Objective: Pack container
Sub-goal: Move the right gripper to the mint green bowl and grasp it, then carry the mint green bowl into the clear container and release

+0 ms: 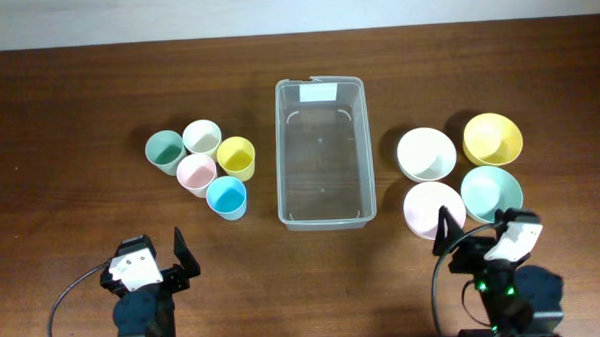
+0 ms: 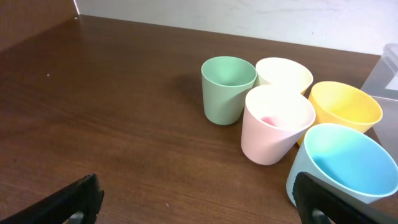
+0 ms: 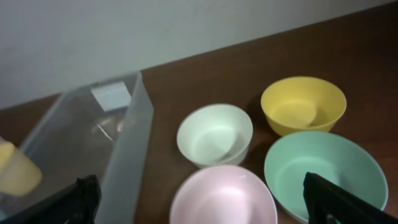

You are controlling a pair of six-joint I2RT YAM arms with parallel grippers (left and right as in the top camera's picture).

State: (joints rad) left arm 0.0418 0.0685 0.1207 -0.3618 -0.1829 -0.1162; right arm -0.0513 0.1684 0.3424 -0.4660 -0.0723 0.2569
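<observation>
Cups (image 1: 197, 174) number five, bowls (image 1: 427, 154) four, container (image 1: 321, 158) one.

- No words, numbers or signs can be read anywhere;
- a small white label (image 1: 319, 92) sits on the container (image 1: 281, 154), at the short end far from the right gripper (image 1: 472, 235), ahead and to its left; it looks blank;
- from the right wrist it is blurry.
</observation>
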